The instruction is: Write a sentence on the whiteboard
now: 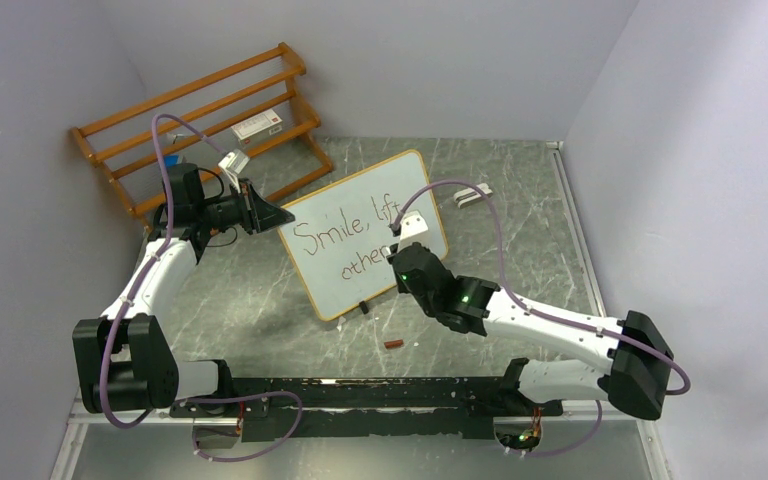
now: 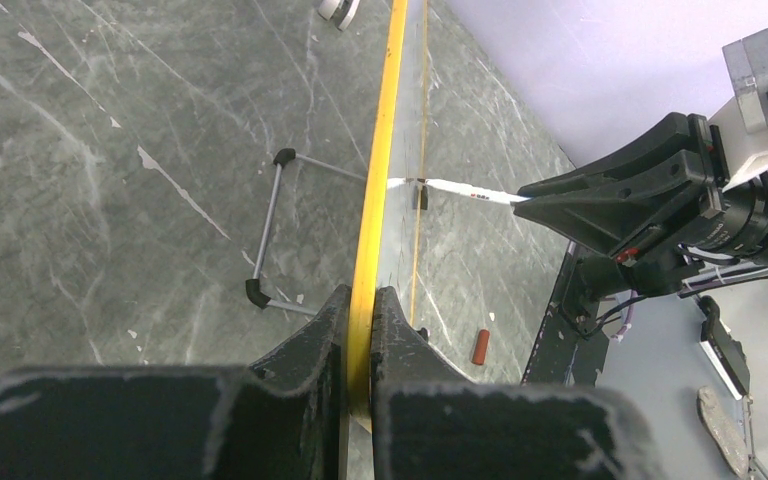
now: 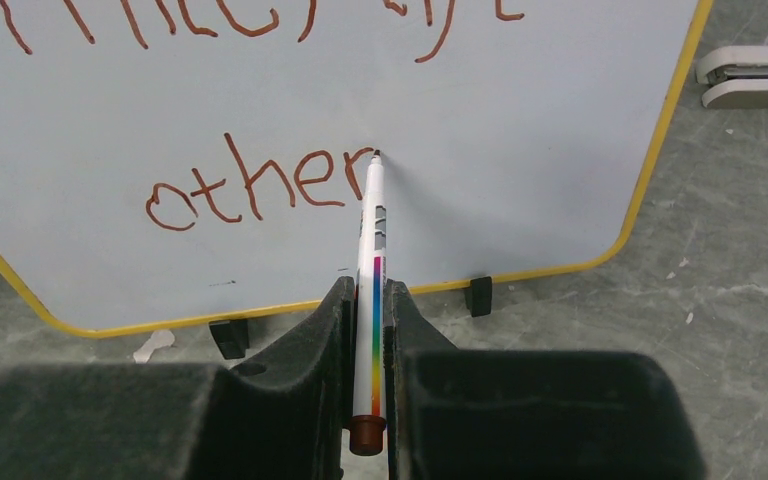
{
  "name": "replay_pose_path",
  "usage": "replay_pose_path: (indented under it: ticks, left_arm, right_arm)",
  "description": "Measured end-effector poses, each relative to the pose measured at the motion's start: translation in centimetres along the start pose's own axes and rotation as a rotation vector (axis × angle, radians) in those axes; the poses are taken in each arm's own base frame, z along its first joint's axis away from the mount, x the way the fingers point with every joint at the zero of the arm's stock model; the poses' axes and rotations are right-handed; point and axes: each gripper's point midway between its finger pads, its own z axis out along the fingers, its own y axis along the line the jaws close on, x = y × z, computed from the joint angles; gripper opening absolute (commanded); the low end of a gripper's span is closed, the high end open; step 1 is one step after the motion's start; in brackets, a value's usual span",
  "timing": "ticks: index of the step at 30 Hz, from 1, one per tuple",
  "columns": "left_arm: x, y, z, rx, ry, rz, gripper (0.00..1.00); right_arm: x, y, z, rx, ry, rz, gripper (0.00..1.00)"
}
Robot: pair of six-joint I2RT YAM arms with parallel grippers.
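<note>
The top view shows the white, rounded-corner, yellow-framed whiteboard (image 1: 332,285) standing tilted mid-desk (image 1: 250,300), its brown handwritten sentence (image 1: 345,232) reading "Smile, lift" over "othe", the rest hidden by the arm. Only the right wrist view shows "other" complete, with the white rainbow-striped marker (image 3: 372,260) in the right tool (image 3: 367,290) touching its tip there; its label is unreadable. The left wrist view shows the left tool (image 2: 362,300) clamping the board's yellow edge.

Robotics lab cell: plain lilac walls (image 1: 440,60) box in a marbled desk (image 1: 250,300); left arm (image 1: 150,280) and right arm (image 1: 550,325) share a black rail (image 1: 360,392).
</note>
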Motion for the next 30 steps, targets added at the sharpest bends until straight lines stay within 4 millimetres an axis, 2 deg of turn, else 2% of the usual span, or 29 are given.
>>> replay_pose_path:
  ticks: [10, 20, 30]
  left_arm:
    - [0.0, 0.0, 0.0, 0.000, 0.001, -0.001, 0.05]
    - [0.0, 0.0, 0.0, 0.000, 0.001, -0.001, 0.05]
    - [0.0, 0.0, 0.0, 0.000, 0.001, -0.002, 0.05]
  right_arm:
    - [-0.7, -0.3, -1.2, -0.024, -0.017, 0.031, 0.00]
    - [0.6, -1.3, -0.6, 0.021, 0.012, 0.033, 0.00]
    - [0.5, -1.4, -0.2, 0.031, -0.002, 0.044, 0.00]
